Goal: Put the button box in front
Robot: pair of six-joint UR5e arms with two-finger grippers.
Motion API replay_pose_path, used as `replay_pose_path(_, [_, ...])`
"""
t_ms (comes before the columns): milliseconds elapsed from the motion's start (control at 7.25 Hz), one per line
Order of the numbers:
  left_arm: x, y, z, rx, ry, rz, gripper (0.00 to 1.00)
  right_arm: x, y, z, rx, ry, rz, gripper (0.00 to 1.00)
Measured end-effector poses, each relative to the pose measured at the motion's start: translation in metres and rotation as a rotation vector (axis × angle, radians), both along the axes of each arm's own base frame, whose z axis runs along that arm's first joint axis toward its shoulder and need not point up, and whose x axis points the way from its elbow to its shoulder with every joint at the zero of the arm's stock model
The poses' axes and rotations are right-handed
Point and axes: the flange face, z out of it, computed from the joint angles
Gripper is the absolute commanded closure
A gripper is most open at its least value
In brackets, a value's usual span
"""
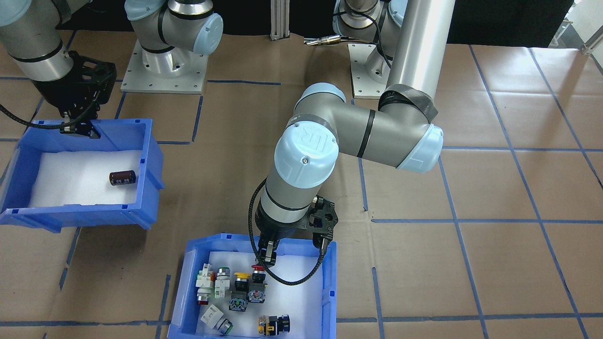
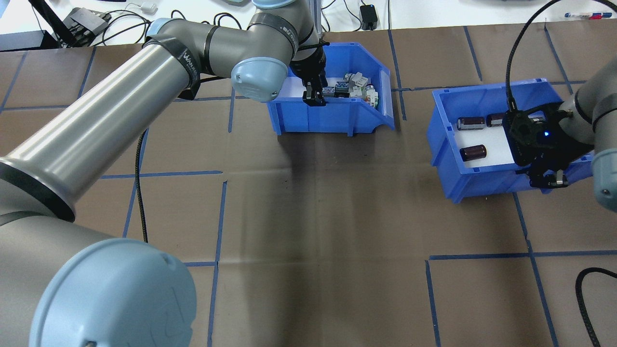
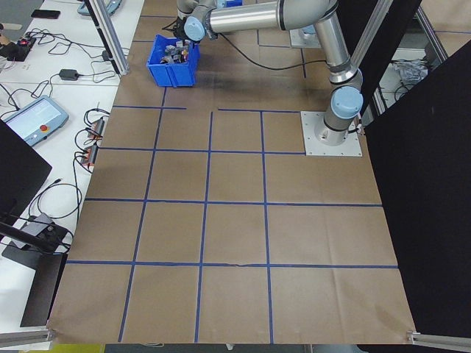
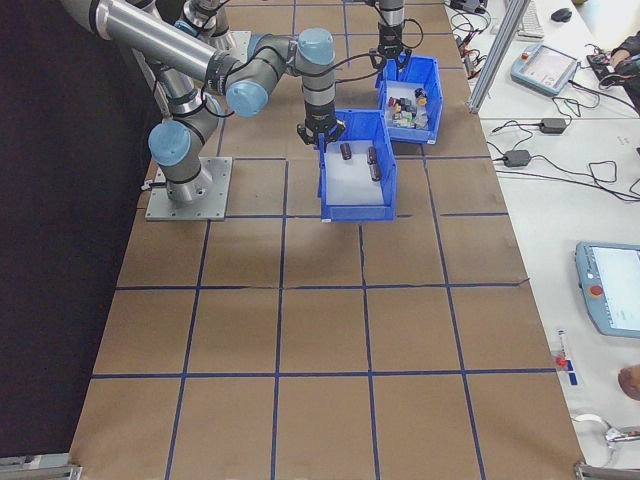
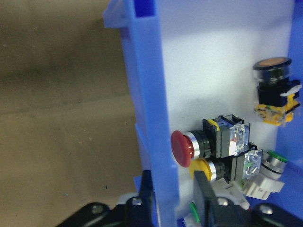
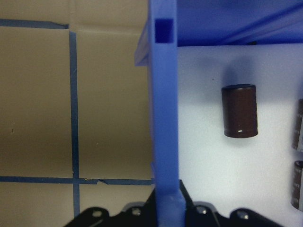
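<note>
Item: button box (image 2: 332, 115). You find it at the far middle of the table in the overhead view, a blue bin with a white liner, its sloped cut-away end toward the robot's right. It sits flat on the brown paper (image 2: 308, 212).

Contents: push-button switches (image 1: 238, 292), red, yellow, green and black heads, loose on the liner and bunched toward one side. Loose parts argue for a level, unhurried drag or carry, in my judgement.

Holder: none; left gripper (image 2: 314, 96) is open. It straddles the box's rear wall, one finger outside, one inside by the red mushroom button (image 5: 185, 147). The wrist view shows the fingers either side of the wall, so read it as straddling, not pinching, that wall. The rim is the only thin edge a two-finger gripper can take, which likely explains the position.

Neighbour: second blue bin (image 2: 482, 183), well apart on the robot's right, holding dark cylindrical parts (image 2: 473, 153). This is not your target.

Holder: right gripper (image 2: 544, 178). It clamps that bin's wall, fingers either side and pressed to it, per its wrist view.

Status, as a judgement: the button box is not gripped and lies at the far edge; the open middle toward the robot looks like the place to bring it.
</note>
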Motion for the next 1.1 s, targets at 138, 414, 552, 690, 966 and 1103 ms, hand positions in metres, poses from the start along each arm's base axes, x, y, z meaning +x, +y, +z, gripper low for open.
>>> replay_pose_path(138, [0.007,0.004,0.027,-0.021,0.002,-0.009,0.01,0.001,0.001,0.0,0.003,0.0,-0.002,0.99])
replay_pose_path(414, [0.054,0.016,0.087,-0.036,-0.046,-0.114,0.01,0.01,0.006,-0.003,0.019,-0.022,-0.021,0.99])
replay_pose_path(552, [0.088,0.024,0.114,-0.046,-0.079,-0.221,0.01,0.026,0.009,-0.005,0.031,-0.042,-0.037,0.99])
replay_pose_path(690, [0.121,0.033,0.137,-0.054,-0.113,-0.359,0.01,0.049,0.012,-0.007,0.042,-0.05,-0.043,0.99])
replay_pose_path(966, [0.177,0.059,0.174,-0.033,-0.229,-0.687,0.01,0.104,0.033,-0.026,0.069,-0.051,-0.066,0.99])
replay_pose_path(1103, [0.195,0.078,0.188,0.006,-0.264,-0.855,0.01,0.13,0.048,-0.038,0.065,-0.048,-0.071,0.99])
